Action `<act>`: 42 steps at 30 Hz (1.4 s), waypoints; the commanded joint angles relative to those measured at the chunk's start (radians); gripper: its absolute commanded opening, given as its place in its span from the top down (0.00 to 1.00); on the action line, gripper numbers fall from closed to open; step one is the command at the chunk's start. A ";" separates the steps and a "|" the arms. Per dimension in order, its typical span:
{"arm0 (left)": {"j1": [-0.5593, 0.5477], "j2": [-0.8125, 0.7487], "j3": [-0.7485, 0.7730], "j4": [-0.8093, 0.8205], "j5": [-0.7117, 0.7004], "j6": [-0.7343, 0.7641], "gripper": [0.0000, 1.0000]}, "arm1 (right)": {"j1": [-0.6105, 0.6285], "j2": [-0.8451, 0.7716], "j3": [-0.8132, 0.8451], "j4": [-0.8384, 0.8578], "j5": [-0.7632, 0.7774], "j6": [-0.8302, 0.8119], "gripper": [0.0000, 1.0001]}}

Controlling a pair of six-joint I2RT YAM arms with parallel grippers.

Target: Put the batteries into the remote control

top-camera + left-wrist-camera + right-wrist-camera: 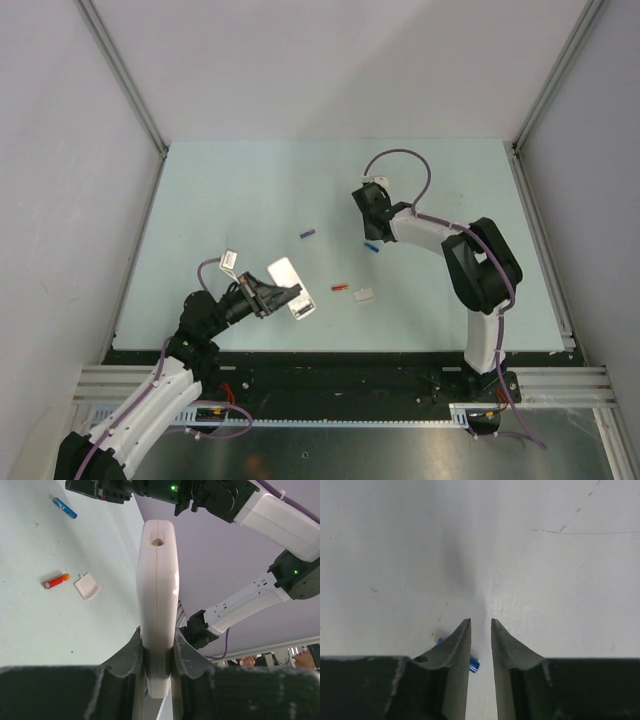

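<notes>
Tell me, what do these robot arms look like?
The left arm and right arm have white shells, black joints and purple cables looping alongside. Small green lights glow on the right arm's joints. The fingers are dark tapering wedges.

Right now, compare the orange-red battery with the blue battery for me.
Colour: the orange-red battery is red with an orange end; the blue battery is blue. Place: the orange-red battery lies in the open beside the white cover; the blue battery lies partly under the right tool. Both are slim cylinders lying flat on the table.
</notes>
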 commanded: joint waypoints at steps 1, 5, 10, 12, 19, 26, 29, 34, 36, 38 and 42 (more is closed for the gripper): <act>-0.007 -0.012 -0.019 0.032 -0.009 -0.007 1.00 | 0.008 0.049 0.052 0.020 -0.051 0.049 0.76; -0.007 -0.015 -0.024 0.032 -0.010 -0.007 1.00 | 0.013 0.067 0.060 0.023 -0.067 0.035 0.77; -0.007 -0.018 -0.028 0.032 -0.007 -0.010 1.00 | 0.014 0.081 0.064 -0.003 -0.077 0.030 0.82; -0.005 -0.020 -0.030 0.033 -0.007 -0.011 1.00 | 0.025 0.086 0.064 -0.021 -0.077 0.020 0.82; -0.007 -0.023 -0.031 0.032 -0.004 -0.013 1.00 | 0.079 0.071 0.032 -0.033 -0.045 -0.046 0.84; -0.007 -0.032 -0.036 0.033 0.001 -0.016 1.00 | 0.091 0.000 -0.035 -0.015 -0.053 -0.039 0.83; -0.007 -0.034 -0.036 0.032 0.002 -0.018 1.00 | 0.093 -0.015 -0.054 -0.016 -0.054 -0.031 0.83; -0.005 -0.038 -0.038 0.030 0.002 -0.019 1.00 | 0.091 -0.046 -0.092 -0.007 -0.054 -0.029 0.84; -0.005 -0.043 -0.039 0.032 0.001 -0.027 1.00 | 0.093 -0.058 -0.100 -0.001 -0.056 -0.026 0.82; -0.005 -0.043 -0.039 0.030 -0.003 -0.030 1.00 | 0.090 -0.073 -0.101 0.007 -0.059 -0.013 0.77; -0.005 -0.046 -0.039 0.032 -0.009 -0.030 1.00 | 0.076 -0.182 -0.101 0.031 -0.076 0.064 0.48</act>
